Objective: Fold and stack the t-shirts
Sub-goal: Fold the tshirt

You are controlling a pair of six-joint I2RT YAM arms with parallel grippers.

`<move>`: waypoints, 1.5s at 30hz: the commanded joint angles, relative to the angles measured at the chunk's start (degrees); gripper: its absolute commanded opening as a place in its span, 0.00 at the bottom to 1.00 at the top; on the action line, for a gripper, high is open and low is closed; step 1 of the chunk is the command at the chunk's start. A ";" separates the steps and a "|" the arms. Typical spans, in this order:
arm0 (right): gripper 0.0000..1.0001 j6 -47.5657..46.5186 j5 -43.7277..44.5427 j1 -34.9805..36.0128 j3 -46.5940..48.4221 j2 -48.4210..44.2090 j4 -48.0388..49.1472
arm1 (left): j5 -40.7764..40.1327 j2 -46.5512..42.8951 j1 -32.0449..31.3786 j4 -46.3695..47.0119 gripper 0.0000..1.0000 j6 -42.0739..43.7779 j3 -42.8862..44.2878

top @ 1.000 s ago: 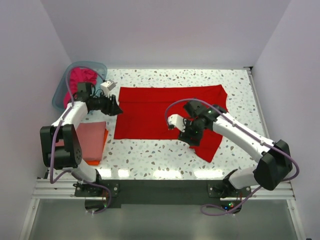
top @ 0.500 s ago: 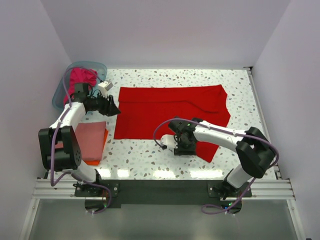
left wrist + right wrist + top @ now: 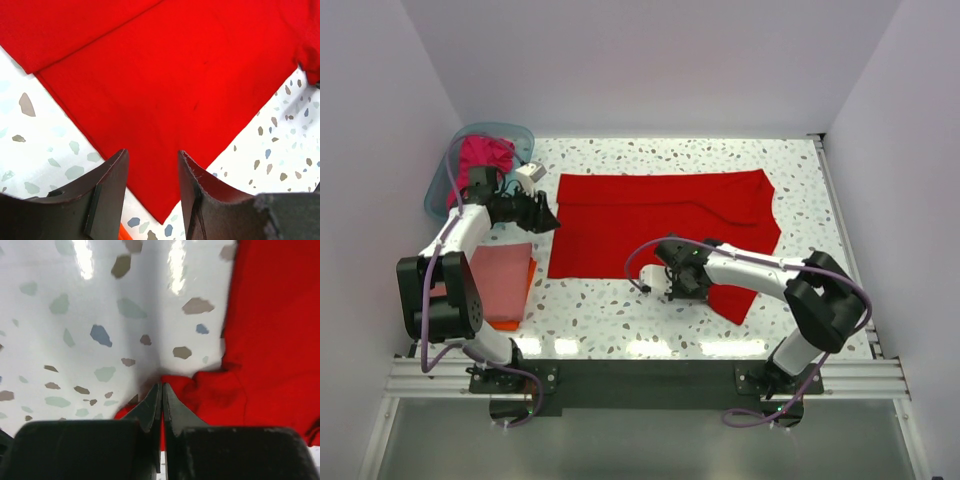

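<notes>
Magenta-pink cloth fills the teal tub [image 3: 438,192] at the far left corner of the table [image 3: 620,310]: this magenta-pink t-shirt [image 3: 485,155] lies crumpled and unfolded. Nearer the arms on the left, a salmon-pink t-shirt [image 3: 498,280] lies folded flat on top of an orange t-shirt [image 3: 527,287], of which only an edge shows. Those two make the stack so far.

The left gripper [image 3: 548,216] hovers at the left edge of the red t-shirt [image 3: 650,215]. Its fingers stand apart over a cloth corner and hold nothing. The red t-shirt lies across the middle of the table and is mostly flat. One fold line runs across its body, and a flap hangs toward the near right.

The right gripper [image 3: 672,291] is down at the shirt's near hem, and its fingers are pressed together on a small bunch of red cloth where the hem meets the bare table.

By this reckoning the task is about half done. The red shirt is at an early fold and has yet to reach the stack. The magenta one has not been started.
</notes>
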 commanded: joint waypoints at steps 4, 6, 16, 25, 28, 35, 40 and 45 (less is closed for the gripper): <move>0.00 8.47 -9.48 -0.19 5.97 -3.63 1.87 | 0.59 0.14 0.71 -0.88 0.48 2.00 1.28; 0.00 9.27 -10.98 -0.11 5.71 -3.89 2.75 | 0.76 0.14 0.80 -0.88 0.48 2.00 1.37; 0.69 9.01 -22.93 -8.79 11.32 -5.64 -10.84 | 0.41 2.77 0.71 -9.48 0.50 13.04 3.56; 0.40 -4.34 -15.31 -26.02 8.44 -9.52 -17.11 | -8.54 6.20 -3.50 -20.82 0.43 34.33 2.87; 0.36 -6.98 -13.46 -28.05 5.27 -8.91 -15.97 | -12.15 6.38 -5.43 -21.53 0.43 37.77 2.25; 0.37 -6.64 -11.88 -28.14 -2.72 -9.17 -10.26 | -15.84 3.84 -9.13 -19.78 0.47 39.70 -1.00; 0.40 -5.67 -9.94 -28.23 -6.77 -8.99 -3.41 | -16.73 2.07 -10.01 -17.66 0.49 40.76 -3.91; 0.40 -3.83 -11.25 -28.06 -7.21 -6.71 -1.99 | -16.82 1.89 -10.01 -16.70 0.50 39.62 -4.08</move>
